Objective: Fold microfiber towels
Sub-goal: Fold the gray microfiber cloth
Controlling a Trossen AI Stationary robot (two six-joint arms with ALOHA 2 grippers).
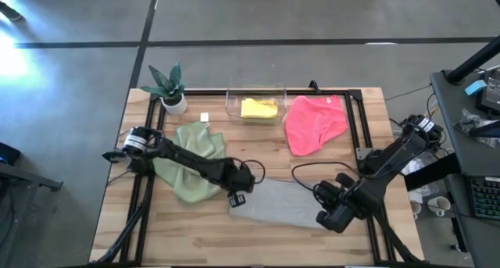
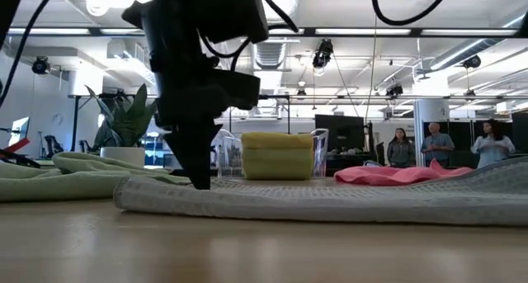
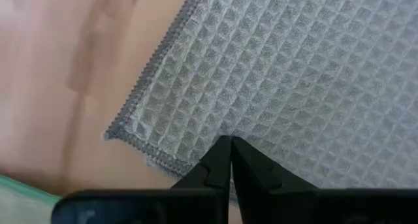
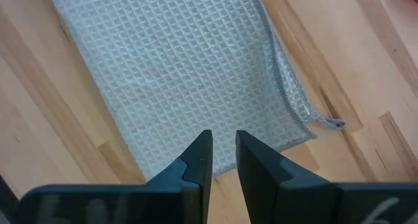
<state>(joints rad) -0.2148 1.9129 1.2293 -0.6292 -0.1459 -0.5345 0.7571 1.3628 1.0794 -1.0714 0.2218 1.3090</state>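
The light grey towel (image 1: 275, 204) lies flat on the table's near middle. My left gripper (image 1: 238, 199) stands shut at the towel's left end, close to a hemmed corner (image 3: 124, 135). My right gripper (image 1: 326, 219) hovers above the towel's right end (image 4: 196, 74), its fingers a narrow gap apart with nothing between them. The sage green towel (image 1: 191, 162) lies crumpled at the left, under my left arm. The hot pink towel (image 1: 312, 123) lies at the far right. The yellow towel (image 1: 259, 109) sits folded in the clear bin (image 1: 234, 96). My left gripper comes from above, pointing steeply down. Its shut fingertips (image 3: 222, 152) meet the grey towel's top face (image 3: 225, 127) a little in from the left corner. The towel stays flat on the table. Whether any cloth is caught between the tips I cannot tell.
A potted plant (image 1: 168, 88) stands at the far left corner. A black frame rail (image 1: 359, 135) runs along the table's edges. Bare wood lies in front of the grey towel (image 1: 234, 237). People stand far off in the room (image 2: 433, 147).
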